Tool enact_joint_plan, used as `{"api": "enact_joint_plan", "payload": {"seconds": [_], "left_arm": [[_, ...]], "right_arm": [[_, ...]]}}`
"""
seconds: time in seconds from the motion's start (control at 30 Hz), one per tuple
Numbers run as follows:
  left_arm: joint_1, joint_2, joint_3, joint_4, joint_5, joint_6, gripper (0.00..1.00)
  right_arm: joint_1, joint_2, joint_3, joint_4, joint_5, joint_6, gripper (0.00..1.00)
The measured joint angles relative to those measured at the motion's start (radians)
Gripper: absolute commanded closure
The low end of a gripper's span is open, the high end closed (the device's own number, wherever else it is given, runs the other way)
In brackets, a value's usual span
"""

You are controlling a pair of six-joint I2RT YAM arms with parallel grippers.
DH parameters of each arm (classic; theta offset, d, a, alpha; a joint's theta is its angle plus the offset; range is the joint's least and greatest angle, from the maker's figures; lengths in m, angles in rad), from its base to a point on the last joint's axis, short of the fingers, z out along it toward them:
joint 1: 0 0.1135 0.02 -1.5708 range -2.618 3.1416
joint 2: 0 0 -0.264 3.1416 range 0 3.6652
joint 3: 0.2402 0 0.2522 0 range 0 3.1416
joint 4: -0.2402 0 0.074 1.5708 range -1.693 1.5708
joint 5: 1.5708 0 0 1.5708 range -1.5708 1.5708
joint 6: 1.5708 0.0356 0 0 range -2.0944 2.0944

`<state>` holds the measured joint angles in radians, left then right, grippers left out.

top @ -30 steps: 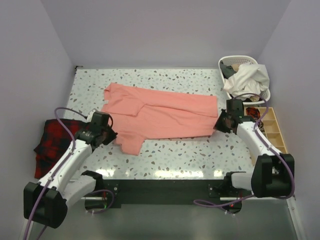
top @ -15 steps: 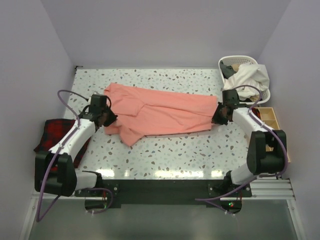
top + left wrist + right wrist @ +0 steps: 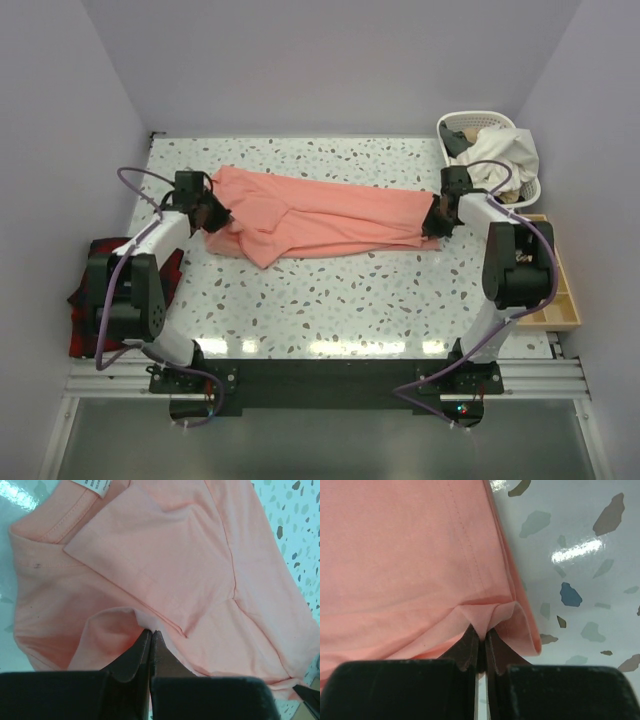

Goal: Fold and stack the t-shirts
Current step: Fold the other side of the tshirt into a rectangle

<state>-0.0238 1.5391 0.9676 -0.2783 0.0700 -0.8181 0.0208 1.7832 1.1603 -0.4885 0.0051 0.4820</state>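
A salmon-pink t-shirt (image 3: 330, 215) lies across the far middle of the table, its near half folded over toward the back. My left gripper (image 3: 212, 218) is shut on a fold of the t-shirt (image 3: 165, 565) at its left end, near the collar and sleeve. My right gripper (image 3: 435, 222) is shut on the hem edge of the t-shirt (image 3: 410, 555) at its right end. In both wrist views the dark fingertips (image 3: 150, 636) (image 3: 481, 636) pinch a peak of cloth between them.
A white basket (image 3: 520, 186) of clothes stands at the back right. A wooden divided tray (image 3: 562, 290) lies along the right edge. A red-and-black plaid cloth (image 3: 90, 290) lies at the left edge. Walls close in the table on three sides.
Both grippers have moved away from me toward the back, carrying the t-shirt's near edge over the rest. The shirt has become a narrower band. Both arms now stretch further out.
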Motion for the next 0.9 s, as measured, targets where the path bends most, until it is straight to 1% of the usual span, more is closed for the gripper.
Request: {"api": "enact_joint_plan", "payload": {"seconds": [0.13,0.33,0.4,0.5,0.67,0.8,0.9], "left_arm": [[0.012,0.072,0.019,0.026,0.022,0.000,1.00],[0.045,0.109,0.032,0.045,0.051,0.005,1.00],[0.067,0.116,0.051,0.053,0.064,0.013,1.00],[0.090,0.137,0.116,0.056,0.085,0.027,1.00],[0.097,0.157,0.211,0.088,0.132,0.039,1.00],[0.097,0.191,0.256,0.120,0.183,0.045,1.00],[0.097,0.236,0.267,0.148,0.225,0.045,1.00]], "right_arm": [[-0.005,0.045,0.008,0.001,0.000,-0.003,1.00],[-0.007,0.063,0.028,-0.002,0.005,-0.008,1.00],[-0.008,0.063,0.030,-0.004,0.004,-0.013,1.00],[-0.010,0.063,0.031,-0.007,-0.009,-0.020,1.00],[-0.014,0.051,0.022,-0.016,-0.110,-0.038,1.00],[-0.015,-0.018,-0.009,-0.029,-0.206,-0.037,1.00],[-0.015,-0.066,-0.009,-0.031,-0.230,-0.031,1.00]]}}
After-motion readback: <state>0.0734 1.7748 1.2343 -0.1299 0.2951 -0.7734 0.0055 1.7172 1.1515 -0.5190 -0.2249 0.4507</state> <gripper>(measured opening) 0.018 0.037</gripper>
